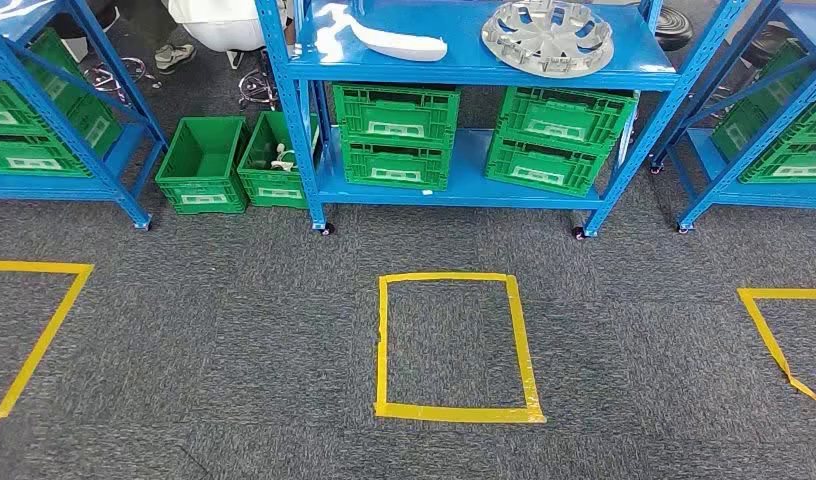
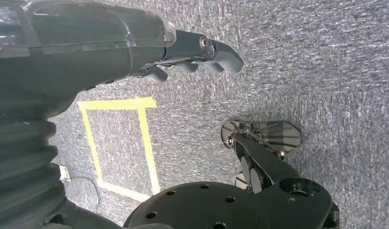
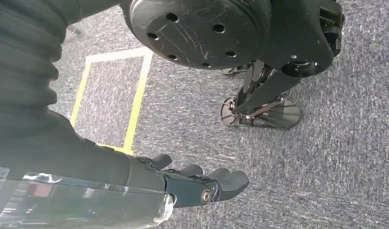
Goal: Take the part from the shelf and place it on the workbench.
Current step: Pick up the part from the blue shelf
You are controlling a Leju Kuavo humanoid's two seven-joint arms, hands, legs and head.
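Note:
A blue shelf stands ahead of me in the head view. On its upper board lie a silver wheel cover at the right and a white curved part at the left. My left hand hangs beside my body over the grey carpet, fingers slightly bent and apart, holding nothing. My right hand hangs the same way on the other side, fingers spread and empty. Both hands are far from the shelf.
Green crates fill the lower board, and two more stand on the floor left of the shelf. A yellow tape square marks the carpet before me. Other blue racks flank both sides. A person's shoe shows behind.

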